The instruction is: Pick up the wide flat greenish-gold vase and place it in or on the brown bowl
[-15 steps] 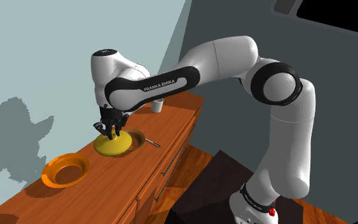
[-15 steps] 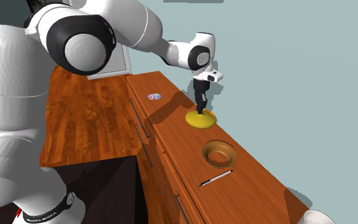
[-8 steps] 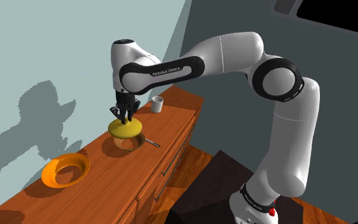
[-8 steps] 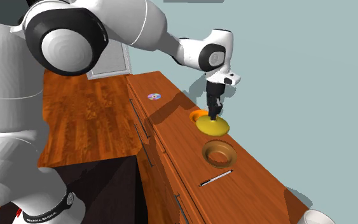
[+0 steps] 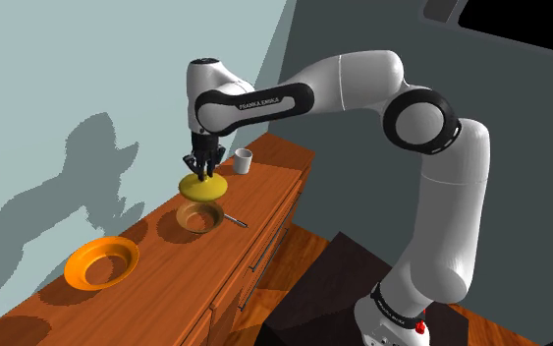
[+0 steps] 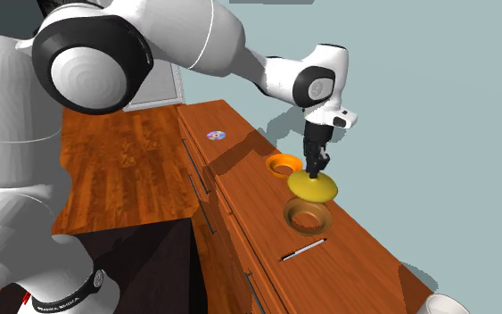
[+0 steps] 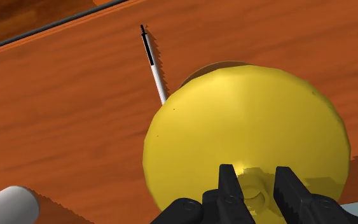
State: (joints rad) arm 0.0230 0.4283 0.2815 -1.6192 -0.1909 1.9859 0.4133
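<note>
**Item:** wide flat vase [image 5: 203,189], rendered plain yellow.

**Location:** in the air over the brown bowl [image 5: 199,218], not yet touching it.

**Holder:** black gripper [image 5: 203,170], fingers [image 7: 232,186] clamped on the small raised neck at the vase's centre.

**Change:** a second ago the vase was already held above the wooden counter [image 5: 276,177] between the orange bowl [image 5: 101,263] and the brown bowl. It has since been carried along the counter to the brown bowl.

**Judgement:** the pick-up is done and the carry nearly so; lowering and release remain (in the wrist view a sliver of the bowl's rim peeks out behind the vase, so alignment looks close).

**Containers:**
- Brown bowl: nothing in it.
- Orange bowl: nothing in it.
- White cup [image 5: 242,161]: contents cannot be seen.

**Also present:** pen [image 5: 235,220], just beside the brown bowl.
</note>
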